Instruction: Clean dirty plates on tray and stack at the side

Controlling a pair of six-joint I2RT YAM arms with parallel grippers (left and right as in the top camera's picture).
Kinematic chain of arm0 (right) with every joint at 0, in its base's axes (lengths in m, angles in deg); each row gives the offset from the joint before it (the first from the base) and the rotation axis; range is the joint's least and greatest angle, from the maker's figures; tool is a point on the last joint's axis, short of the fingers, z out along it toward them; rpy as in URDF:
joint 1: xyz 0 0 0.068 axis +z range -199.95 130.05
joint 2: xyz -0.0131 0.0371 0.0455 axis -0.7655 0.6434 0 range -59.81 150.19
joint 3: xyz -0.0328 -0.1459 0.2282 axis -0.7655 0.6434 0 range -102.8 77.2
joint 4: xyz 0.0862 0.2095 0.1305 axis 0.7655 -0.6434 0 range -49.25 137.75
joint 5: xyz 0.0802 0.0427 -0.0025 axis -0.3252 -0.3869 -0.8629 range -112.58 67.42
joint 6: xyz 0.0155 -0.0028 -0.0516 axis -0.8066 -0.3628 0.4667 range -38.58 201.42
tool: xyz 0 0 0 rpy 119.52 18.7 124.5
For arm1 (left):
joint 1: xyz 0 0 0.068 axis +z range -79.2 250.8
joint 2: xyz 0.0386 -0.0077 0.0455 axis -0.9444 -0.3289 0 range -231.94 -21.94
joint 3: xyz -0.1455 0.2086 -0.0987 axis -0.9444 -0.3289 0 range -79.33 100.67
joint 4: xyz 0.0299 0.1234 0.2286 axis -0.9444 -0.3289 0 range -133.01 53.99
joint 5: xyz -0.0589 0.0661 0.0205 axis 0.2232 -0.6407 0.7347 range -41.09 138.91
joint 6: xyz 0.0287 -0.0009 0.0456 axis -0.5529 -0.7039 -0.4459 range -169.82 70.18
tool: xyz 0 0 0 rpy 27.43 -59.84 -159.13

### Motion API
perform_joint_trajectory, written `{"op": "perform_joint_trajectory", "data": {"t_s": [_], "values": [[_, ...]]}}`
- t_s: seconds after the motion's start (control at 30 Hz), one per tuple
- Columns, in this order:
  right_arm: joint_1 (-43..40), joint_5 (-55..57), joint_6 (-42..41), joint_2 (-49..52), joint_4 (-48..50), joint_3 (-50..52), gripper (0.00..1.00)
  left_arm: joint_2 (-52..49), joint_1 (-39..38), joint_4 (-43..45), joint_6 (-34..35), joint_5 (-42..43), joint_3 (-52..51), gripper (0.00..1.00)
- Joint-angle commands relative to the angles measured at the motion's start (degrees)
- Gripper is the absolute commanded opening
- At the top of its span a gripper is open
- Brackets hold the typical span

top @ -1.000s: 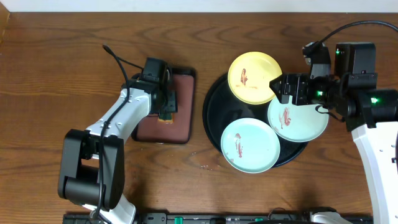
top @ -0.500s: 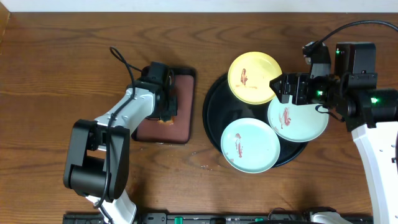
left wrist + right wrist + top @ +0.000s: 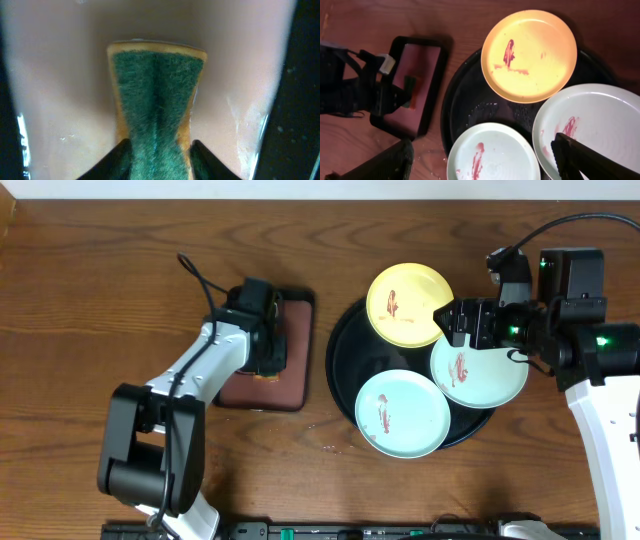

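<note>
Shifted slightly along the reddish-brown tray (image 3: 290,385), the left gripper (image 3: 159,150) pinches the green sponge (image 3: 157,85), so carrying it to the plates seems next. All three smeared plates (image 3: 402,414) rest on the black tray (image 3: 345,350), under the right gripper (image 3: 462,322), its fingers spread apart.

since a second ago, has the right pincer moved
No. The right pincer sits at the same spot beside the yellow plate rim, over the black tray.

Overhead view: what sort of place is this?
Probably a robot test bench, not a working kitchen: a wooden table, smeared plates on a black tray, and a sponge at a small reddish tray.
</note>
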State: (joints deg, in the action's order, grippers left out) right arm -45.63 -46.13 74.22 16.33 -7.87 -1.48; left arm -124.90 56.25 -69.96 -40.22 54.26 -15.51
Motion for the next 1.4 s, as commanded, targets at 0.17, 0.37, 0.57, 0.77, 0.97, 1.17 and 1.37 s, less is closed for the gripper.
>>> {"op": "perform_joint_trajectory", "data": {"t_s": [0.17, 0.37, 0.57, 0.77, 0.97, 1.17, 1.37], "values": [[0.39, 4.46, -0.48, 0.81, -5.38, 0.07, 0.83, -2.43, -0.85, 1.09, -0.39, -0.96, -1.64, 0.08], [0.39, 5.84, -1.81, 3.04, -12.26, 3.08, 0.66, 0.55, -0.85, -5.64, -0.33, -0.90, 4.31, 0.07], [0.39, 7.06, -3.15, 5.66, -13.64, 12.26, 0.60, 5.11, -0.98, -14.14, 1.16, -0.70, 10.10, 0.08], [0.39, 7.02, -3.50, 8.83, -6.93, 22.51, 0.54, 10.86, -0.98, -15.72, 1.77, 5.03, 10.36, 0.07], [1.14, 6.80, -4.59, 11.21, 5.29, 31.01, 0.42, 14.82, -1.03, -16.46, 4.24, 7.19, 10.36, 0.07], [2.47, 6.58, -7.21, 11.34, 16.28, 36.37, 0.16, 15.10, -1.09, -16.61, 4.24, 9.25, 10.36, 0.07], [3.67, 5.35, -12.39, 10.95, 22.49, 36.39, 0.01, 15.10, -1.40, -16.61, 4.24, 9.27, 10.36, 0.07]]}}
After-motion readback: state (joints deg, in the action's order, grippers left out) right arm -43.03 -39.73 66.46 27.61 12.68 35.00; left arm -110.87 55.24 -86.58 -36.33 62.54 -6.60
